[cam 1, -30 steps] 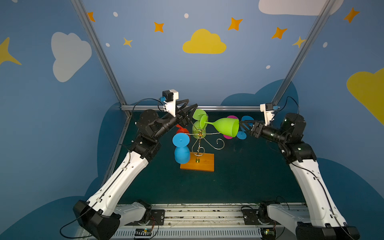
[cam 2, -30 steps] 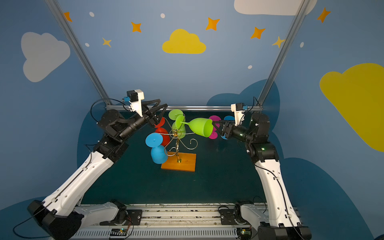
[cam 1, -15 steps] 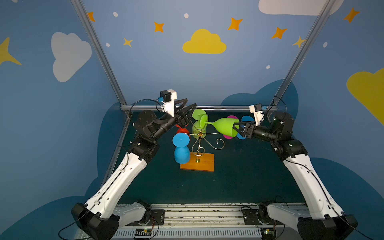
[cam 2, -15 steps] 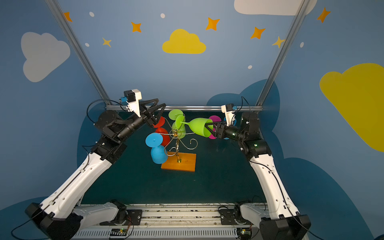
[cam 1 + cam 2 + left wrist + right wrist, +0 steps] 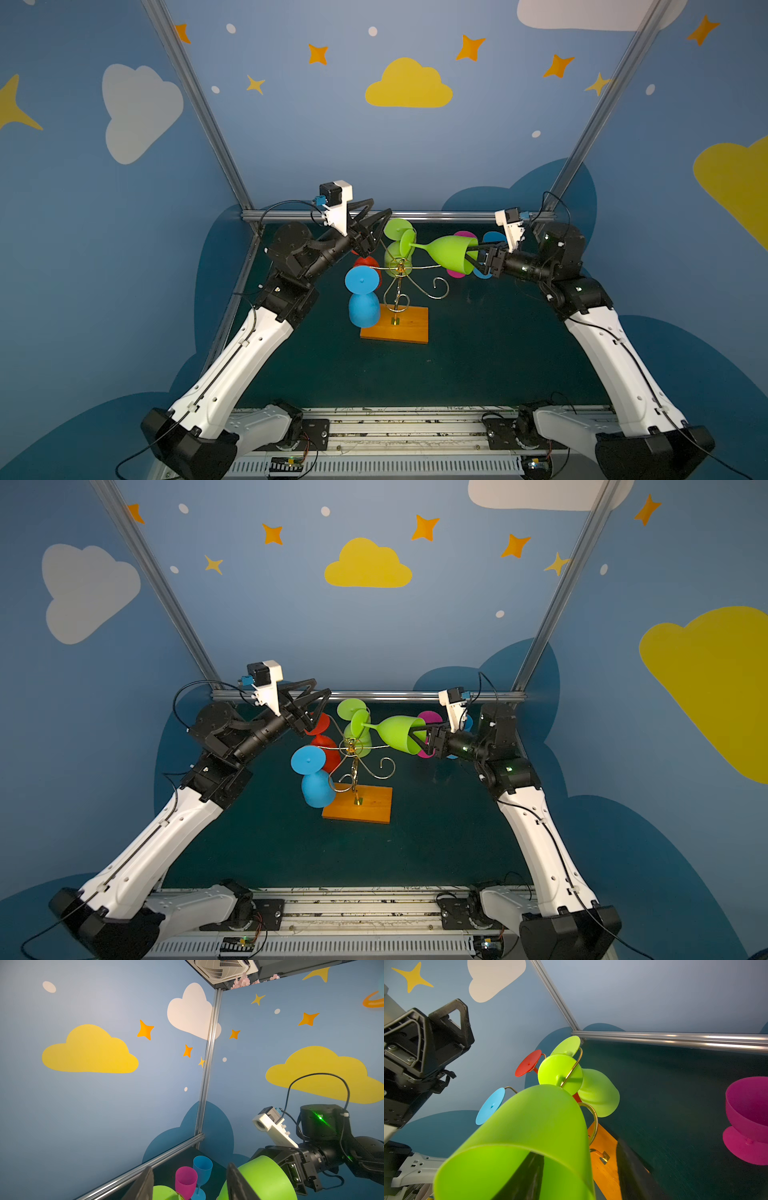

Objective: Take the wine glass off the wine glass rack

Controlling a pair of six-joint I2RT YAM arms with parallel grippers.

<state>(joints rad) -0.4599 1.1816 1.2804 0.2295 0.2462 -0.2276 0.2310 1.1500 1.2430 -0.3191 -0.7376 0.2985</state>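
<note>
Blue walls with clouds and stars close in the dark bench [image 5: 478, 353]. I have the right gripper [image 5: 470, 257] open around the rim of the green wine glass [image 5: 451, 253], one finger inside the bowl and one outside. The glass lies level, its foot hooked on a wire arm of the wine glass rack [image 5: 409, 328], so by my reckoning the lift-off is not yet finished. The left gripper [image 5: 379, 208] hovers spread and empty near the rack top. A pink glass [image 5: 747, 1105] and a blue glass [image 5: 202, 1165] stand on the bench, while three others hang on the rack.
</note>
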